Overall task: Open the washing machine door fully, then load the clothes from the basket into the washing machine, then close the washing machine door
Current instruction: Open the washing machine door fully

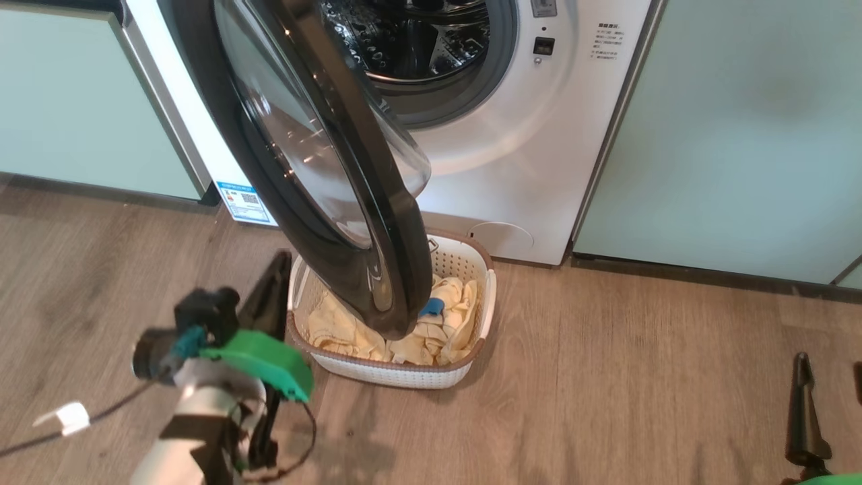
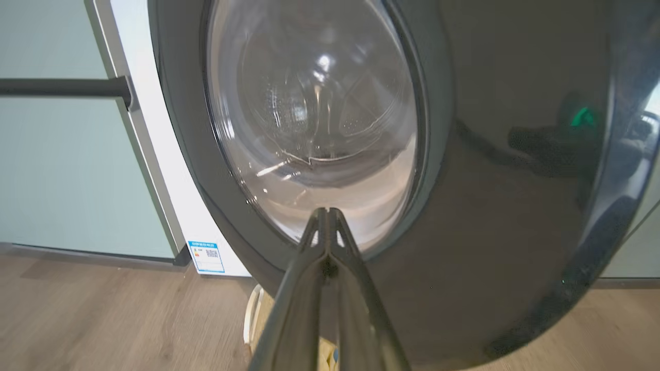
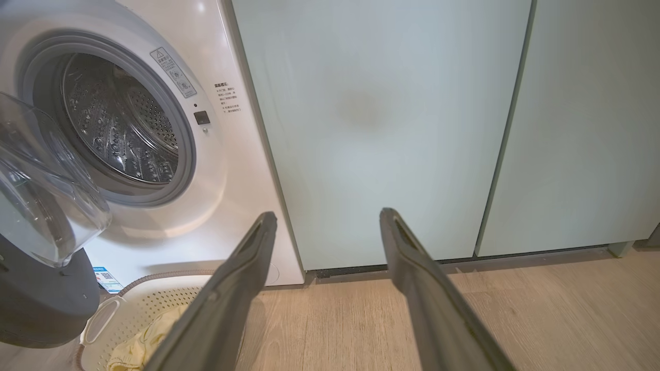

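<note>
- Left gripper (image 1: pixel 281 260) (image 2: pixel 326 212): jaws pressed together, holding nothing. It sits low at the left of the basket, tips up against the outer face of the washing machine door (image 1: pixel 363 222) (image 2: pixel 490 206) near the lower edge of the glass. Can't tell whether they touch.
- Right gripper (image 1: pixel 830 367) (image 3: pixel 328 215): jaws spread wide and empty, low at the right, well apart from everything and pointing at the pale green cabinets (image 3: pixel 392 113).
- Basket (image 1: pixel 404 374) (image 3: pixel 134 309): stands on the wood floor (image 1: pixel 606 404) just in front of the machine. Likely light plastic that may skid if nudged.
- Clothes (image 1: pixel 337 330) (image 3: pixel 139 345): heaped inside the basket. They look soft, limp and light; best pinched at a bunched fold from above. Loose ends will likely drape and drag.
- Door only partly open, swung out over the basket and covering part of the clothes in the head view. Probably stiff and hinge-guided. The glossy rim looks slippery, so a push on the black rim beats a pinch; stay off the bulging glass.
- Washing machine (image 1: pixel 539 168) (image 3: pixel 242 154): steel drum (image 1: pixel 417 40) (image 3: pixel 118 129) exposed; no clothes visible inside it.
</note>
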Tool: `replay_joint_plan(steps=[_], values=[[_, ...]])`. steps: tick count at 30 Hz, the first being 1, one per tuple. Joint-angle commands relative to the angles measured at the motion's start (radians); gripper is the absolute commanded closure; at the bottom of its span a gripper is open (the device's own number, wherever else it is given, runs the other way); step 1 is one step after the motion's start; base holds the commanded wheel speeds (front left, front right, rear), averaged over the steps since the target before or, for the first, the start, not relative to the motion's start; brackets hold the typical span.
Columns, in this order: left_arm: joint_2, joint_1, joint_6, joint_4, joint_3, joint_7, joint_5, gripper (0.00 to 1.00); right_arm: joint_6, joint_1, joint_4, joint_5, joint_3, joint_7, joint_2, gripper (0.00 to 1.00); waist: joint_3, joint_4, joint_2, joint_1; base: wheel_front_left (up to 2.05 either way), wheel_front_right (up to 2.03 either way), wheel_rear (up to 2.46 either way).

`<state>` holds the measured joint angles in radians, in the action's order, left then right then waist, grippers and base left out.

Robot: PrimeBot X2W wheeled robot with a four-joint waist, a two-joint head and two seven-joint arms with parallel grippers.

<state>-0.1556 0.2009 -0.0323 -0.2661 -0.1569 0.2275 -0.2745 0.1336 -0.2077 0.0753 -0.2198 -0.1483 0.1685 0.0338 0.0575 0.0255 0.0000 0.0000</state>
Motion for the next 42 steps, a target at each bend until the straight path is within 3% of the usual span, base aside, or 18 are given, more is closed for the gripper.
replay_joint_plan(steps=[1,11,18,24,29,36,42], values=[[-0.035,0.068,-0.011,0.047,0.048,-0.002,-0.002,1.0,-0.003,0.017,0.031,-0.006,0.02,0.01,0.016,0.0,-0.001,0.0,0.0,0.0,0.0,0.0,0.0],[-0.118,0.188,-0.083,0.268,0.11,-0.046,0.046,1.0,-0.003,0.009,0.029,-0.014,0.013,0.014,0.016,0.0,-0.009,0.001,0.0,0.0,0.0,0.0,0.0],[-0.139,0.279,-0.091,0.456,0.109,-0.096,0.056,1.0,-0.003,0.011,0.027,-0.019,0.011,0.018,0.016,0.0,-0.004,-0.002,0.0,0.0,0.0,0.0,0.0],[-0.097,0.335,-0.067,0.605,0.006,-0.155,0.057,1.0,-0.003,0.017,0.029,-0.02,0.009,0.019,0.016,0.0,0.001,-0.005,0.0,0.0,0.0,0.0,0.0],[-0.031,0.337,-0.045,0.674,-0.119,-0.215,0.037,1.0,-0.003,0.027,0.029,-0.018,0.007,0.019,0.016,0.0,0.01,-0.012,0.0,0.0,0.0,0.0,0.0],[0.044,0.289,-0.011,0.649,-0.276,-0.242,-0.012,1.0,-0.003,0.038,0.012,-0.021,-0.002,0.012,0.016,0.0,0.024,-0.02,0.0,0.0,0.0,0.0,0.0],[0.06,0.22,-0.007,0.578,-0.346,-0.239,-0.034,1.0,-0.003,0.043,0.004,-0.016,-0.009,0.013,0.016,0.0,0.025,-0.027,0.0,0.0,0.0,0.0,0.0]])
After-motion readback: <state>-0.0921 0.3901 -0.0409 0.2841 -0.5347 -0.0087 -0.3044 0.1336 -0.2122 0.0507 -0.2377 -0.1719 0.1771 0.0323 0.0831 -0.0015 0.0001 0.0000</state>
